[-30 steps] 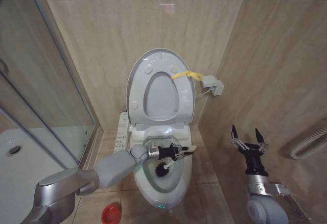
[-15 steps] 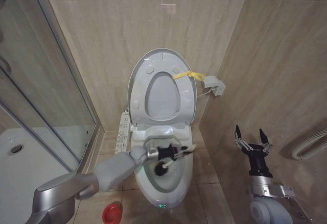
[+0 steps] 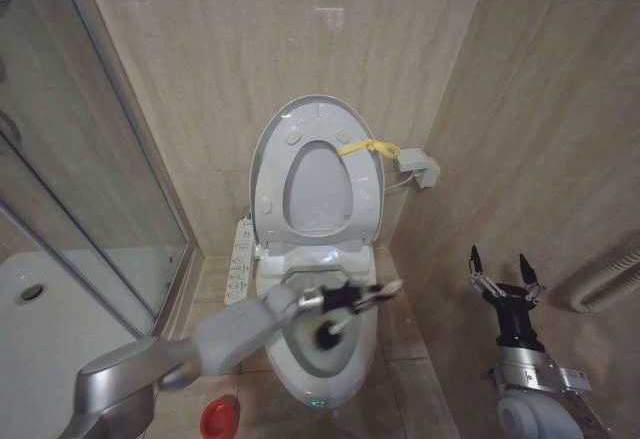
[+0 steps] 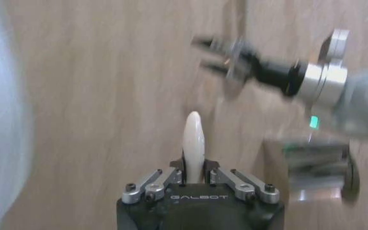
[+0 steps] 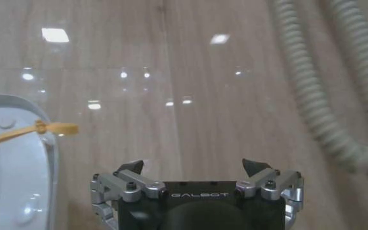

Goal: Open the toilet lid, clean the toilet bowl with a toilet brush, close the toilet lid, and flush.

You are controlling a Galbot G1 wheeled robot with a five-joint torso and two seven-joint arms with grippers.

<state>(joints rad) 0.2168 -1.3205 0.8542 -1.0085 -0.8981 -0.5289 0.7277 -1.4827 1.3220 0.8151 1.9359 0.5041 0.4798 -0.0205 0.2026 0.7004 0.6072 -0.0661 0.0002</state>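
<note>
Since a second earlier, the left gripper [image 3: 345, 297], pinching the toilet brush [image 3: 327, 335], had swung its head toward the toilet bowl's [image 3: 362, 359] right side; a hard sweep might splash over the rim. The right gripper [image 3: 503, 277] waited, fingers spread, by the wall.

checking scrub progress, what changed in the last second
The left pincer, shut on the toilet brush, swung the brush head from the bowl's middle toward the right side of the toilet bowl. The right pincer, open, drifted right. The toilet lid stayed up.
</note>
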